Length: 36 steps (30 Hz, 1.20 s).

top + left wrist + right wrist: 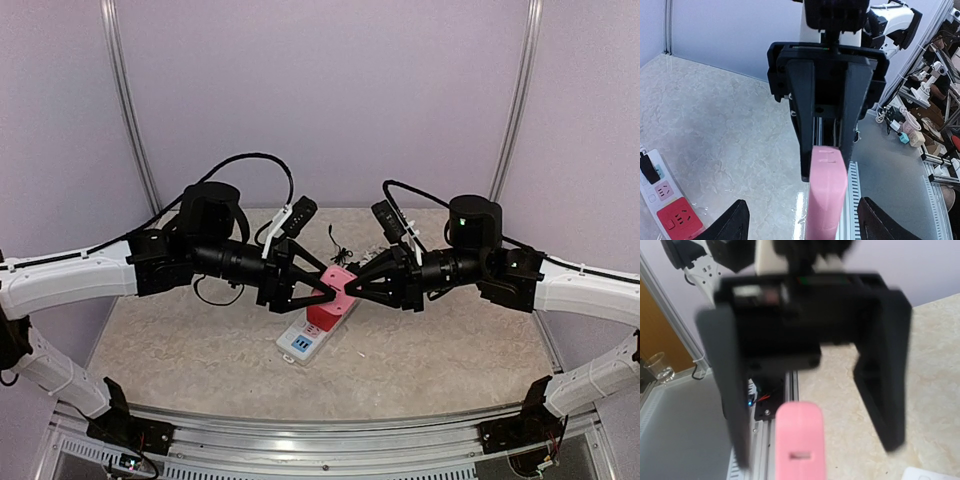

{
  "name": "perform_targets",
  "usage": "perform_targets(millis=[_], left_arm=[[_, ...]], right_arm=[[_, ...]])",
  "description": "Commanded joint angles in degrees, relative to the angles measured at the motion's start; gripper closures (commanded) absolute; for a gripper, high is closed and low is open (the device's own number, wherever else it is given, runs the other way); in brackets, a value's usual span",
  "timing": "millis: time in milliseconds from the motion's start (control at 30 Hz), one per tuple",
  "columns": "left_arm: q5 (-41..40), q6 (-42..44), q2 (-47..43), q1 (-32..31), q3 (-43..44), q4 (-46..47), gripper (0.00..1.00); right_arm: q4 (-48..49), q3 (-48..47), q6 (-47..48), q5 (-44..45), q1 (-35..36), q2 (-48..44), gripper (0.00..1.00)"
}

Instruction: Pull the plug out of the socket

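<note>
The pink plug [338, 283] is a flat pink block held in the air above the socket [303, 342], a white power strip lying on the table. My right gripper [352, 288] is shut on one end of the plug. My left gripper [324, 290] is open, its fingers [735, 222] spread wide either side of the plug's [827, 192] other end without touching it. In the left wrist view the socket [651, 202] lies at the bottom left with a red outlet face [679, 218] and a pink one [664, 190]. In the right wrist view the plug [797, 440] fills the bottom centre.
A black plug [647, 169] sits in the strip's far outlet. A thin black cord [340, 248] lies on the table behind the grippers. The metal rail of the table's near edge [320, 440] runs along the front. Purple walls enclose the back and sides.
</note>
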State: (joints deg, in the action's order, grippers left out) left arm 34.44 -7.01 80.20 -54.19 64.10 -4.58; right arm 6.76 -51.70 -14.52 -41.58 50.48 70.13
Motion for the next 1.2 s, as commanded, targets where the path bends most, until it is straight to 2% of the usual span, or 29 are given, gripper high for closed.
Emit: perform_targets(millis=[0, 333, 633, 800, 900, 1000, 1167], left_arm=[[2.08, -0.27, -4.21, 1.60, -1.70, 1.34, 0.28], [1.85, -1.44, -2.64, 3.25, -1.93, 0.91, 0.43], [0.91, -0.21, 1.17, 1.67, 0.93, -1.56, 0.50], [1.01, -0.12, 2.06, 1.30, 1.45, -1.82, 0.64], [-0.25, 0.09, 2.21, 0.85, 2.00, -2.58, 0.66], [-2.94, 0.79, 2.60, 0.07, 3.02, -4.18, 0.63], [-2.39, 0.81, 2.61, -0.38, 3.62, -4.51, 0.40]], right_arm=[[1.11, -0.13, 0.31, -0.39, 0.29, -0.08, 1.00], [2.02, -0.06, -0.42, -0.94, 0.29, -0.25, 1.00], [2.64, 0.11, -0.67, -1.13, 0.30, 0.05, 1.00], [2.85, 0.09, -0.70, -1.22, 0.32, 0.10, 1.00], [2.82, 0.02, -0.72, -1.14, 0.28, 0.01, 1.00], [2.93, 0.10, -0.75, -1.06, 0.25, 0.01, 1.00], [2.76, 0.03, -0.51, -0.95, 0.29, 0.10, 1.00]])
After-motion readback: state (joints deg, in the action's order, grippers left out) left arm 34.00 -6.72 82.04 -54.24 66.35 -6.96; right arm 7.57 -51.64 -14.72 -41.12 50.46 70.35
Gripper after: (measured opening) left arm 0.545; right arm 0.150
